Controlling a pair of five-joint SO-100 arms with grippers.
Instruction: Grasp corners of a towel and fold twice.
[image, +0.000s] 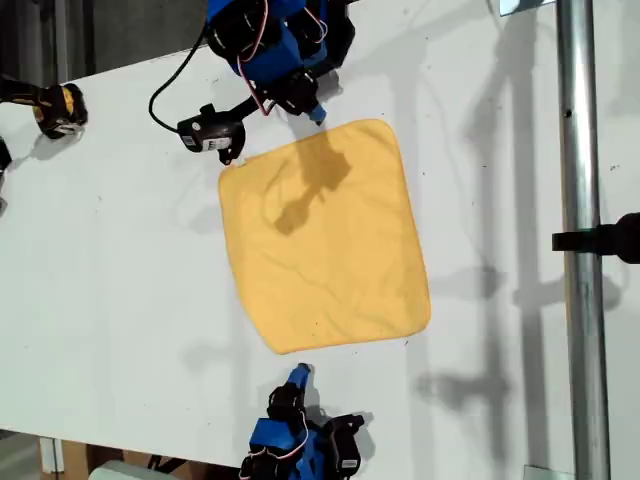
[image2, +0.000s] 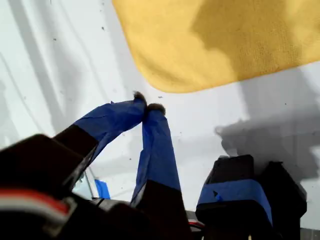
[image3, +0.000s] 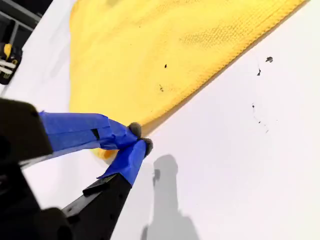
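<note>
The towel (image: 320, 235) lies spread flat and unfolded at the centre of the exterior view on the white table (image: 120, 260), with all four rounded corners showing. My first gripper (image: 317, 113) hangs at the top of that view, just beyond the towel's upper edge. In its wrist view (image2: 149, 106) the blue-taped jaws are pressed together on nothing, apart from the cloth. My second gripper (image: 299, 374) sits at the bottom centre of the exterior view, next to the towel's lower corner. Its tips (image3: 140, 137) meet just short of the hem. They are clear of the fabric. A metal pole (image: 580, 250) runs down the exterior view's right.
</note>
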